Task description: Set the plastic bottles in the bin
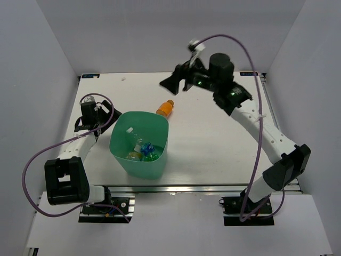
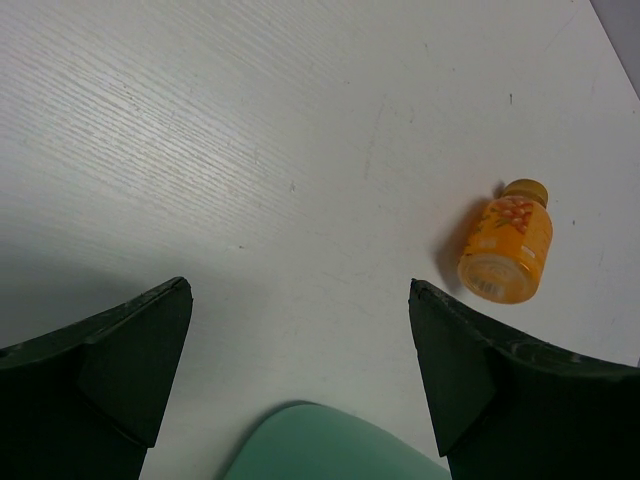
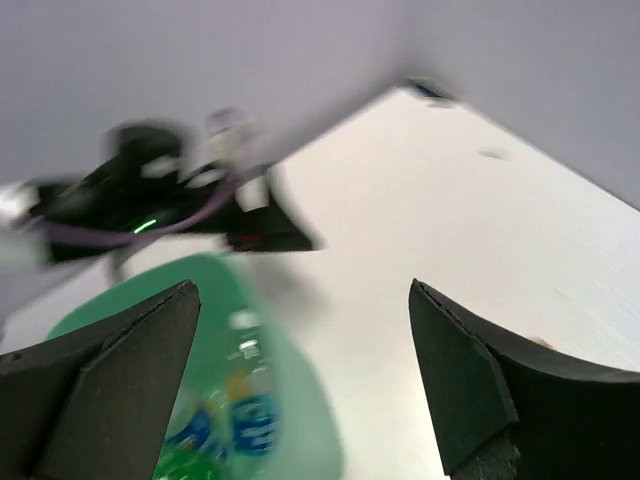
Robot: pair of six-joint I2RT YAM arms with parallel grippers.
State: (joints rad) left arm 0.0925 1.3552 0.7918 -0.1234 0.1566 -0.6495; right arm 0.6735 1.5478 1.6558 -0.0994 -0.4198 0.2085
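Note:
The teal-green bin (image 1: 120,140) stands left of the table's centre and holds several plastic bottles: clear ones with blue labels (image 1: 145,146), a green one (image 1: 152,156) and a yellowish one (image 1: 132,155). One orange bottle (image 1: 165,108) lies on the table just behind the bin's far right corner. My left gripper (image 1: 108,115) hangs open beside the bin's left rim, empty; its wrist view shows the orange bottle (image 2: 506,243) and the bin's rim (image 2: 320,445). My right gripper (image 1: 178,84) is raised behind the orange bottle, open and empty. Its blurred view looks down on the bin (image 3: 310,410) and the bottles (image 3: 250,420).
White walls (image 1: 48,64) close in the table on the left, back and right. An aluminium rail (image 1: 202,188) runs along the near edge between the arm bases. Purple cables (image 1: 32,165) loop beside each arm. My left arm (image 3: 150,210) shows blurred beyond the bin in the right wrist view.

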